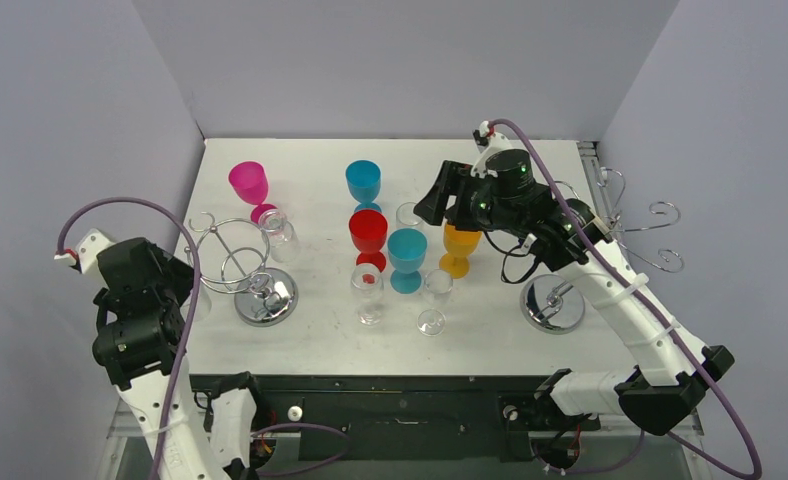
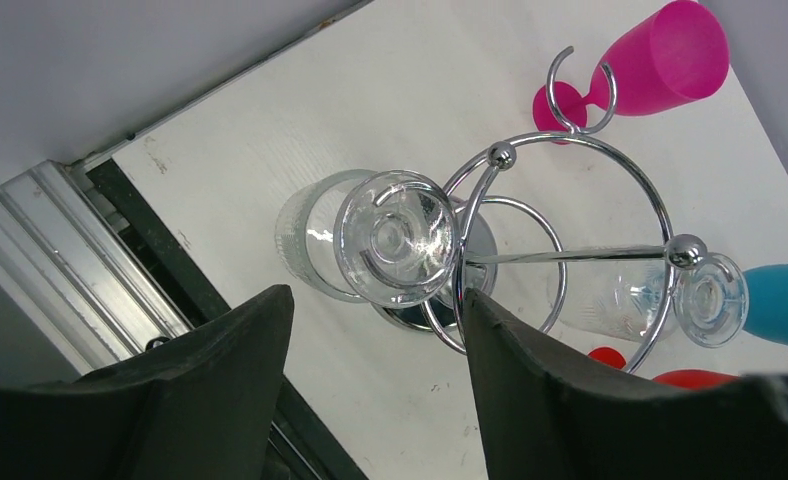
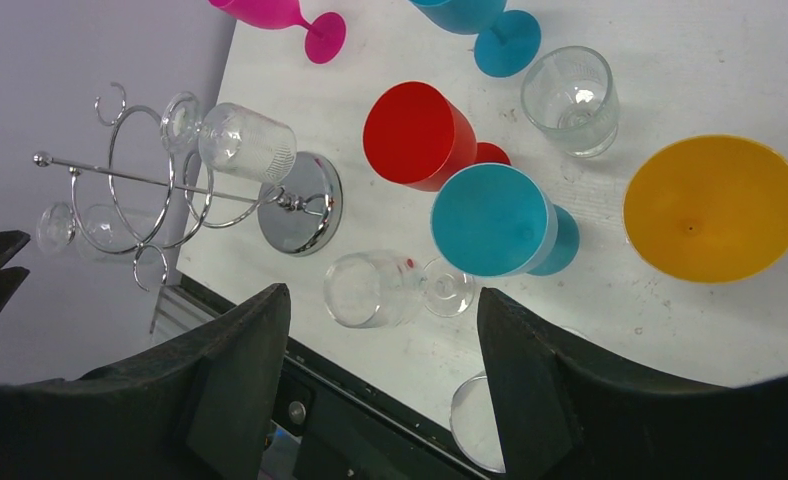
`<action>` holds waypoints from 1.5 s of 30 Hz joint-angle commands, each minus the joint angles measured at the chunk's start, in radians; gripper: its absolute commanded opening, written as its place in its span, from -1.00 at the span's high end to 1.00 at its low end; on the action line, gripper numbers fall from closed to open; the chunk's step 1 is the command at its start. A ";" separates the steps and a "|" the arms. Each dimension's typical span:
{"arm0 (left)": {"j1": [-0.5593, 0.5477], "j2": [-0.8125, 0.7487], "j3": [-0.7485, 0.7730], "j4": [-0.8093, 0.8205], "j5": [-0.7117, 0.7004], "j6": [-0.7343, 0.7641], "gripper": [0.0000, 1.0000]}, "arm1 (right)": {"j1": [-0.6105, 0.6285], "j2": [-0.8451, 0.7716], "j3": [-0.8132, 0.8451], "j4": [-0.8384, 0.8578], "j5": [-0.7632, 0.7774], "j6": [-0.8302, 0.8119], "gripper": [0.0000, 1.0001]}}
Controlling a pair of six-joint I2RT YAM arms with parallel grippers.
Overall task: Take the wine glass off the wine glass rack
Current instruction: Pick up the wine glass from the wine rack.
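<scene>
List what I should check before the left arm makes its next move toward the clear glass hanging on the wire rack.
1. Left claw open: ok, fingers wide apart, nothing held.
2. Clear hanging wine glass lined up between the claw's fingers: ok in the left wrist view.
3. Its foot seated in a hook of the chrome wire rack: ok.
4. Gap from claw to glass: cannot tell.
5. Second clear glass on the opposite hook, off the approach line: ok.
6. Right claw away from this rack: ok, open, near the orange plastic goblet.
</scene>
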 commanded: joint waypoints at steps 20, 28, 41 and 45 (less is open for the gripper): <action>0.007 -0.030 -0.148 0.196 -0.041 -0.121 0.05 | 0.005 -0.037 -0.044 0.053 -0.079 -0.059 -0.28; 0.028 -0.036 -0.177 0.237 -0.027 -0.123 0.19 | 0.005 -0.036 -0.049 0.050 -0.069 -0.063 -0.28; 0.043 -0.048 -0.181 0.248 -0.046 -0.093 0.59 | 0.005 -0.036 -0.053 0.049 -0.058 -0.067 -0.28; 0.043 -0.048 -0.194 0.260 -0.024 -0.100 0.35 | 0.005 -0.035 -0.054 0.051 -0.056 -0.067 -0.28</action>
